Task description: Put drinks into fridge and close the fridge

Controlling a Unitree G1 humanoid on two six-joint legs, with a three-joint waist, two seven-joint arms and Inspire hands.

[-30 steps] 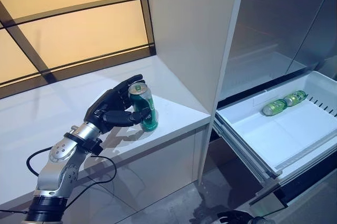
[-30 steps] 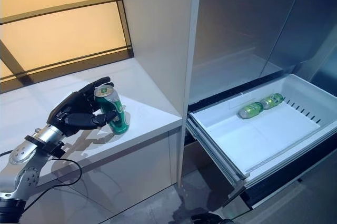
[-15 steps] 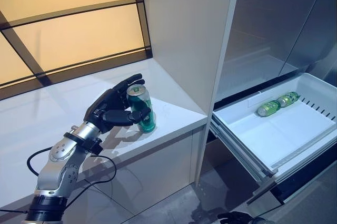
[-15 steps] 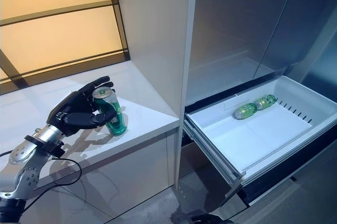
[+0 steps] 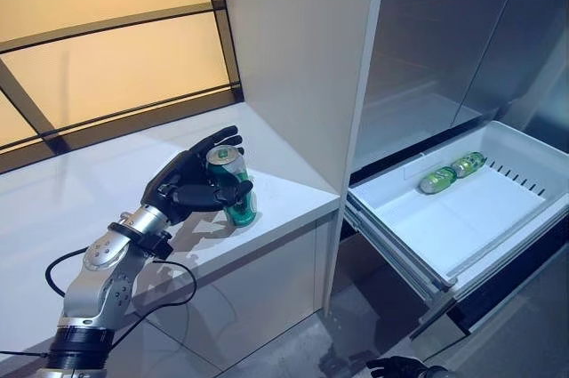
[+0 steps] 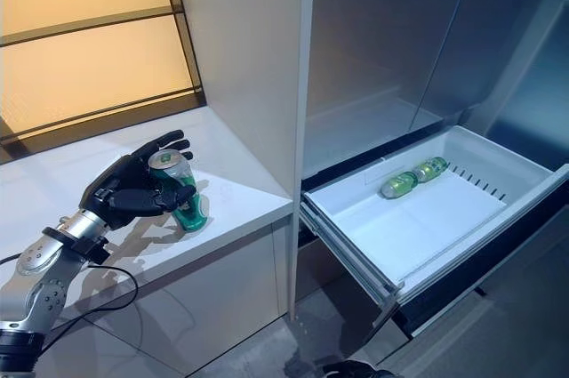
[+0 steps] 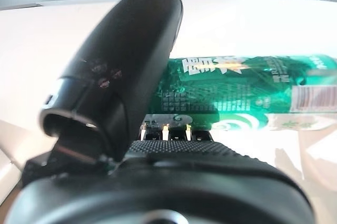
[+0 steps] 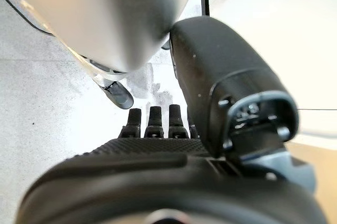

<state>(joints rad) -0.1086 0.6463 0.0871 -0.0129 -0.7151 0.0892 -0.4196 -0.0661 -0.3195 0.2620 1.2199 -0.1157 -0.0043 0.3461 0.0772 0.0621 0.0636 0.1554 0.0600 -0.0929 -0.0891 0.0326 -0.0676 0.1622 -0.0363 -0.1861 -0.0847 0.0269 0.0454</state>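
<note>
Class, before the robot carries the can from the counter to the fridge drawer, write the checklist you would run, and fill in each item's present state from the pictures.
1. Left hand open round the green can, not yet gripping it: not ok.
2. Can upright on the white counter: ok.
3. Fridge drawer pulled out: ok.
4. Bare floor in the drawer beside the two green bottles lying at its back: ok.
5. White cabinet panel stands between can and drawer, path must go round it: not ok.
6. Right hand low by the floor, fingers open: ok.
</note>
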